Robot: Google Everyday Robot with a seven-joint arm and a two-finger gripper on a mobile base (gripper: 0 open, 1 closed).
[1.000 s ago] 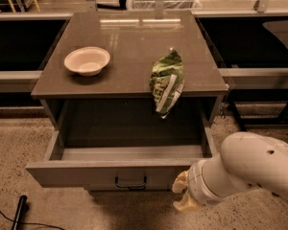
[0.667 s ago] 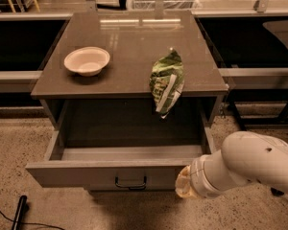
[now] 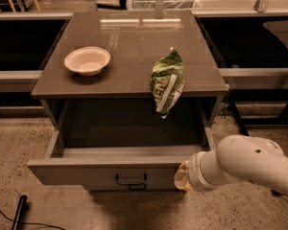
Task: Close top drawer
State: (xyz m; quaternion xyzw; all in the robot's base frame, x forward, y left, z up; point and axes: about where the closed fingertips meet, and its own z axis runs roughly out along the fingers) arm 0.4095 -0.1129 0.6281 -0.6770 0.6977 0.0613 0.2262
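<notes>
Grey-brown top drawer (image 3: 77, 172) open; end effector (image 3: 181, 177) at front's rt end.

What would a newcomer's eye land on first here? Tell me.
The top drawer stands pulled far out at the bottom centre, with the tool of the white arm at the right end of its front. Above it, a green bag overhangs the front edge of the cabinet top, and a white bowl sits to the left.

hand (image 3: 181, 177) at top drawer (image 3: 81, 171), mostly hidden
</notes>
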